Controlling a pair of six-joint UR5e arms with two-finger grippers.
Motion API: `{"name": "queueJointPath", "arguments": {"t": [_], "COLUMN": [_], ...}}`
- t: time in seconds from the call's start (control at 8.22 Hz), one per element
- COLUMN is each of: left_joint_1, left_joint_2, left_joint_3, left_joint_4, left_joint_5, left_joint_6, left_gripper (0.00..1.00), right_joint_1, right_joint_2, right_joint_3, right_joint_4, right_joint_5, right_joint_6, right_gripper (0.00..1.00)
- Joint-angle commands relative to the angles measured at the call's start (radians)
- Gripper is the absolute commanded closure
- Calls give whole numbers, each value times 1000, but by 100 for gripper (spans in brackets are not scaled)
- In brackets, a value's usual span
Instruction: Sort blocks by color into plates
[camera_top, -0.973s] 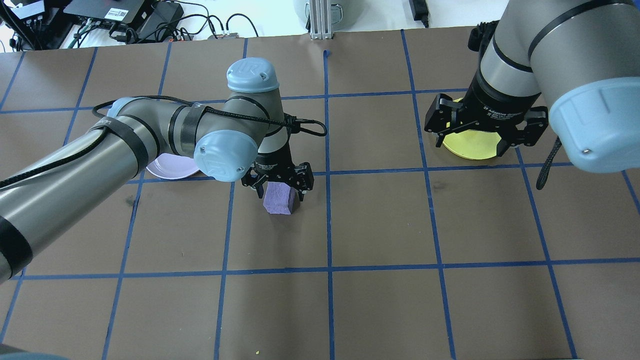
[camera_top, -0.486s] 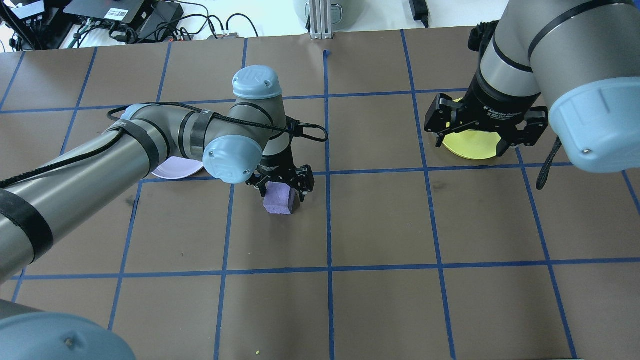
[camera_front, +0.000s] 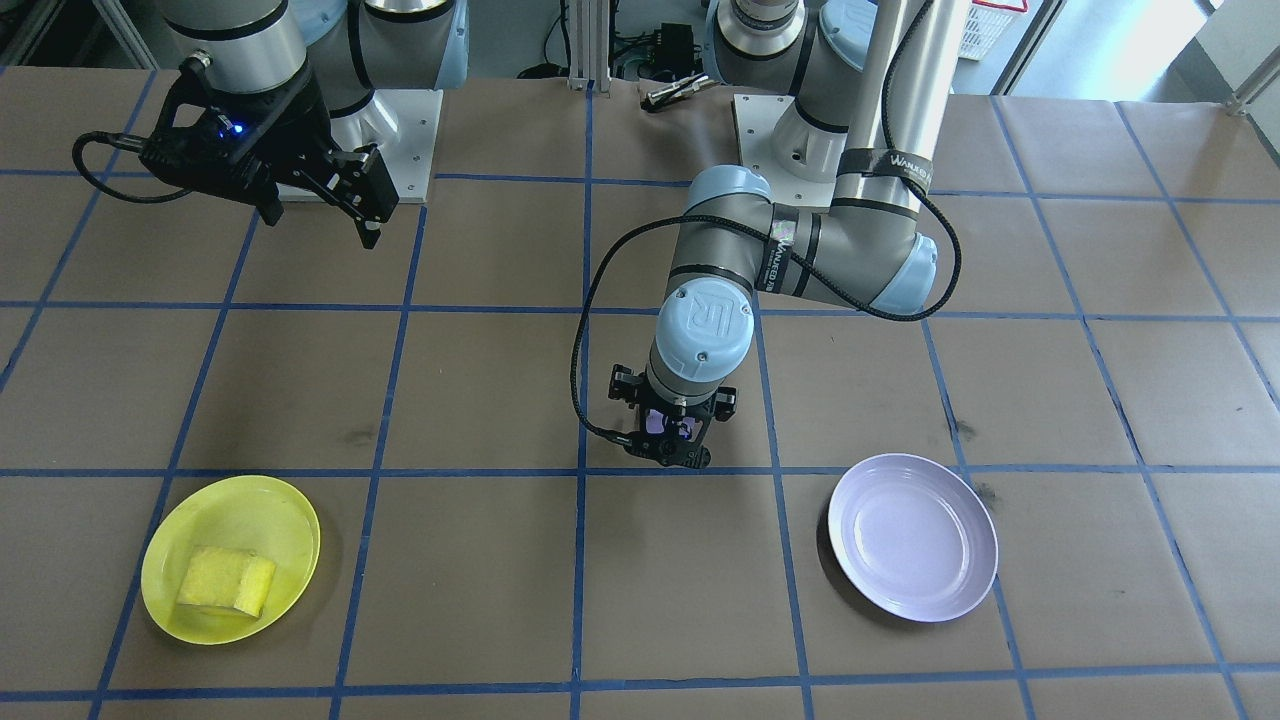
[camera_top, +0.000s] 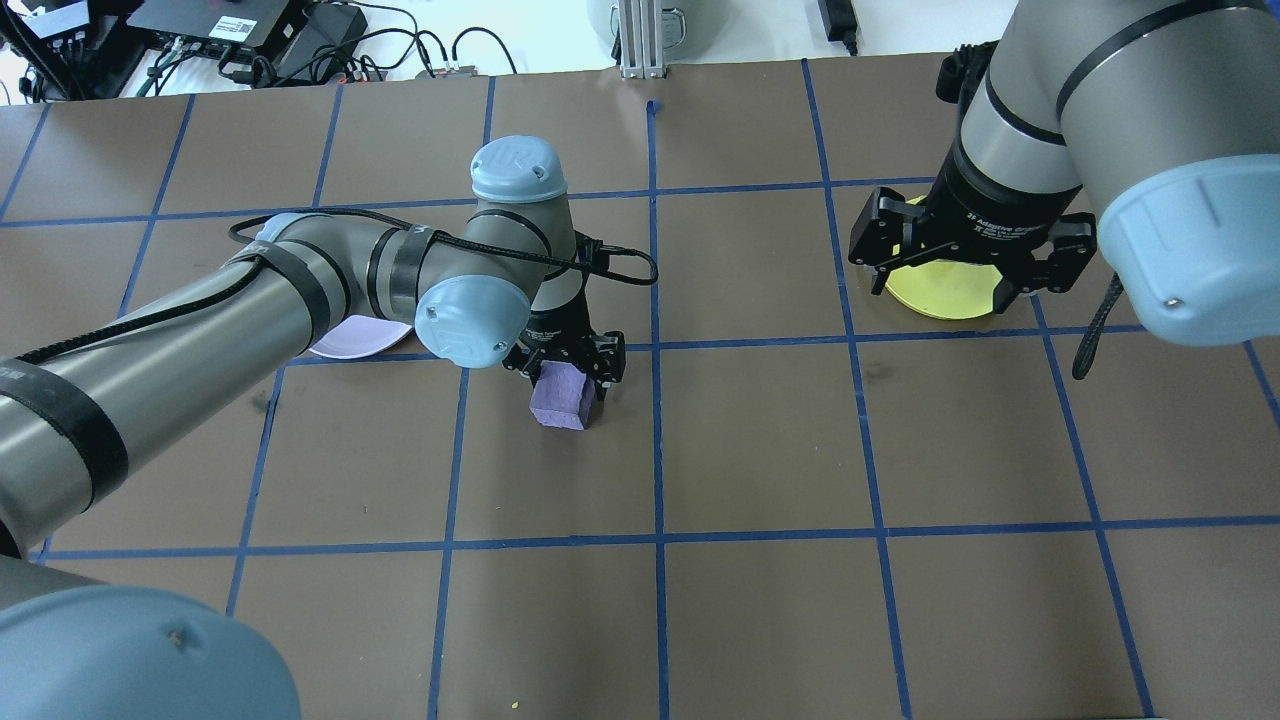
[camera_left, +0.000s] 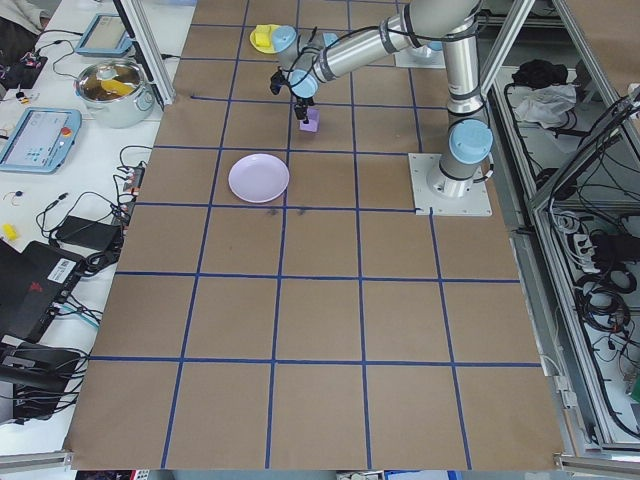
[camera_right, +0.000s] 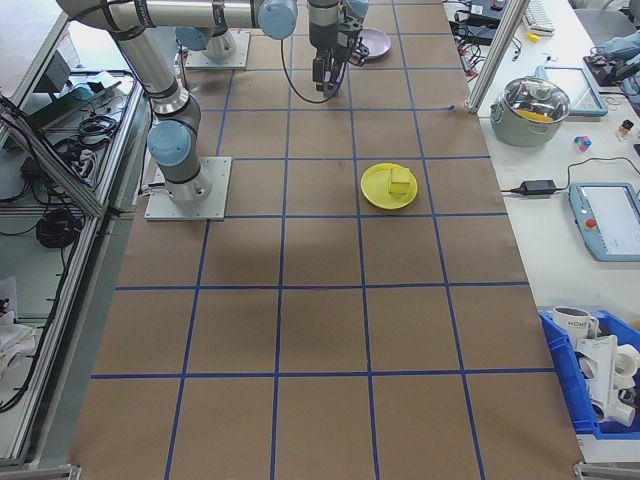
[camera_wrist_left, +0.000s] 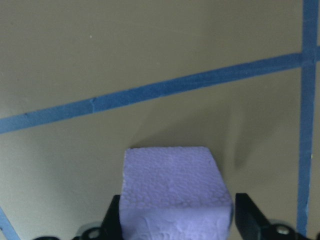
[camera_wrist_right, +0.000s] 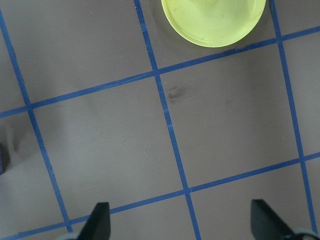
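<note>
The purple block (camera_top: 558, 399) sits between the fingers of my left gripper (camera_top: 566, 372), which is shut on it near the table's middle. In the left wrist view the purple block (camera_wrist_left: 175, 187) fills the gap between both fingers (camera_wrist_left: 113, 221). I cannot tell whether it rests on the paper or hangs just above it. The lavender plate (camera_front: 912, 535) lies to that arm's side, partly hidden under the arm in the overhead view. The yellow block (camera_front: 225, 580) lies in the yellow plate (camera_front: 292, 512). My right gripper (camera_front: 320, 222) hangs open and empty, high above the table near its base.
Brown paper with blue tape lines covers the table. Both arm bases (camera_front: 402, 130) stand at the robot's edge. Cables and electronics (camera_top: 250, 40) line the far edge. A lidded pot (camera_right: 543, 100) and a blue bin (camera_right: 600, 385) sit on the side bench.
My left arm's elbow and wrist have swung right and away from the overhead camera, covering more of the lavender plate. The gripper stays at the purple block. The right arm is still.
</note>
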Motion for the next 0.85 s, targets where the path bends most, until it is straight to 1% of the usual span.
{"name": "queueJointPath", "arguments": {"t": [0.0, 0.12, 0.24, 0.36, 0.49, 0.61, 0.73], "left_joint_1": [0, 0, 0, 11, 41, 86, 151], "left_joint_2": [-2, 6, 13, 36, 76, 102, 112], "left_joint_3": [8, 8, 9, 32, 87, 157, 232], "left_joint_4": [9, -7, -61, -113, -188, -270, -314], "left_joint_5": [3, 2, 3, 27, 79, 86, 89], "left_joint_6": [1, 1, 1, 1, 2, 27, 91], "left_gripper": [100, 100, 100, 100, 100, 100, 100], "right_joint_1": [0, 0, 0, 0, 0, 0, 0], "right_joint_2": [0, 0, 1, 2, 2, 0, 1], "right_joint_3": [0, 0, 0, 0, 0, 0, 0], "right_joint_4": [0, 0, -2, 0, -2, 0, -2], "right_joint_5": [0, 0, 0, 0, -2, 0, 0], "right_joint_6": [0, 0, 0, 0, 0, 0, 0], "right_gripper": [0, 0, 0, 0, 0, 0, 0]}}
